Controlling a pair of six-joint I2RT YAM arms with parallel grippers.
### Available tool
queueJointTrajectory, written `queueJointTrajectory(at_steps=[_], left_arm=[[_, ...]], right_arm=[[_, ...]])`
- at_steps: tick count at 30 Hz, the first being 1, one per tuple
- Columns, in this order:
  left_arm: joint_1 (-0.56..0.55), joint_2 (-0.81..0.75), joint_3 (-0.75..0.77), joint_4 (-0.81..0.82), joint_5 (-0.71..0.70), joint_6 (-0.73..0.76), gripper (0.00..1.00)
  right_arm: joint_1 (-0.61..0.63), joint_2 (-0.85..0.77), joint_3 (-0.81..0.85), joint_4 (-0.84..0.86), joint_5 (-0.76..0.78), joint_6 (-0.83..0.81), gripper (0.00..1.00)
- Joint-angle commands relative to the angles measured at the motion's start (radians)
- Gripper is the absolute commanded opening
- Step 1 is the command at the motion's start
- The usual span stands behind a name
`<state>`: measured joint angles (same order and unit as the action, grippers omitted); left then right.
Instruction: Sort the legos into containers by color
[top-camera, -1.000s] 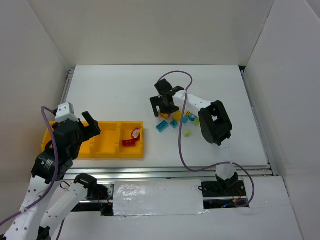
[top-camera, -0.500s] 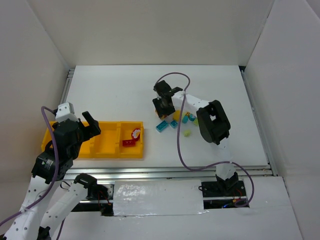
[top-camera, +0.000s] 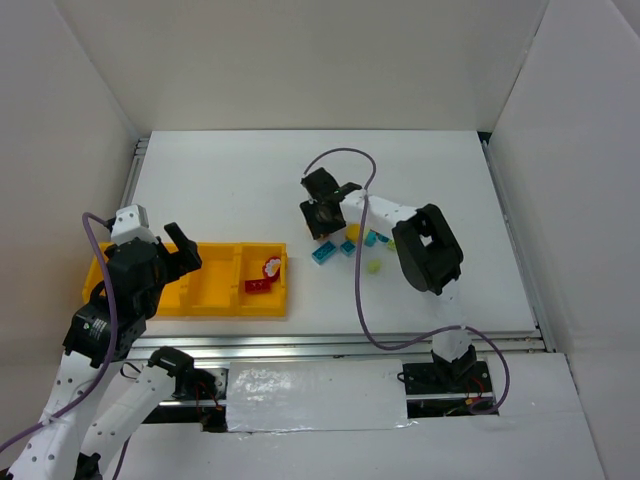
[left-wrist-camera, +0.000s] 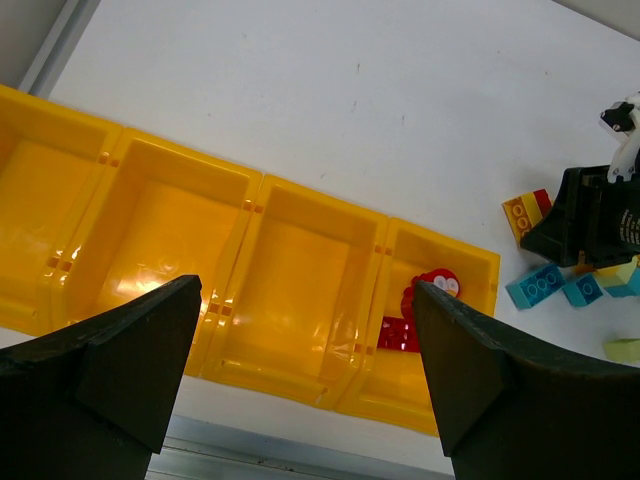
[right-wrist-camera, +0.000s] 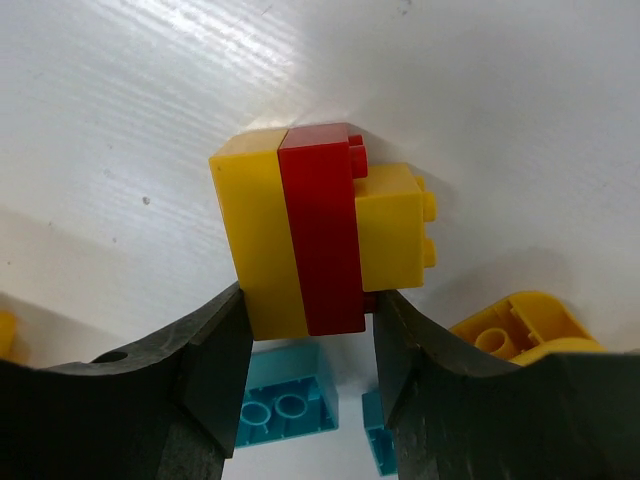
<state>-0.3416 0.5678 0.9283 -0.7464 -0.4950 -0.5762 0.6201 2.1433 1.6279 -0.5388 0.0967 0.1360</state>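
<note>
The right end effector (right-wrist-camera: 305, 325) is closed narrowly on a stack (right-wrist-camera: 310, 240) of three joined bricks, yellow, red and yellow, gripped across its lower end so that the studs face sideways. Because the stack mixes two colours, it is judged that it must be split before either part can be sorted. The stack is held beside the loose teal bricks (top-camera: 323, 253) at mid-table (top-camera: 230, 190), a short way from the yellow tray (top-camera: 215, 300). The left end effector (left-wrist-camera: 300, 380) is spread wide and empty above the tray, presumably kept ready to receive or steady a piece. Red bricks (left-wrist-camera: 400, 335) lie in the end compartment nearest the pile. Whether the stack rests on the table or is raised cannot be told. In the overhead view it is hidden by the end effector, and the tray's far compartments are covered by the left arm. A round red piece (left-wrist-camera: 432, 285) with white marks cannot be identified.
</note>
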Motion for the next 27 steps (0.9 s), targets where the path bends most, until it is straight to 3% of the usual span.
queueJointTrajectory(at_steps=[1, 7, 14, 22, 27], left_arm=[[0.006, 0.003, 0.006, 0.042, 0.007, 0.007, 1.00], [0.007, 0.009, 0.067, 0.036, 0.030, -0.043, 1.00], [0.006, 0.033, 0.164, 0.064, 0.208, -0.140, 0.99], [0.006, 0.053, 0.080, 0.203, 0.582, -0.332, 1.00], [0.006, 0.075, -0.029, 0.369, 0.809, -0.407, 0.99]], right_arm=[[0.039, -0.118, -0.022, 0.065, 0.032, -0.001, 0.00], [0.108, -0.278, -0.083, 0.106, 0.029, 0.017, 0.00], [0.251, -0.518, -0.182, 0.132, 0.038, 0.048, 0.00], [0.444, -0.848, -0.471, 0.400, -0.026, 0.123, 0.00], [0.503, -0.832, -0.425, 0.360, 0.047, 0.132, 0.00]])
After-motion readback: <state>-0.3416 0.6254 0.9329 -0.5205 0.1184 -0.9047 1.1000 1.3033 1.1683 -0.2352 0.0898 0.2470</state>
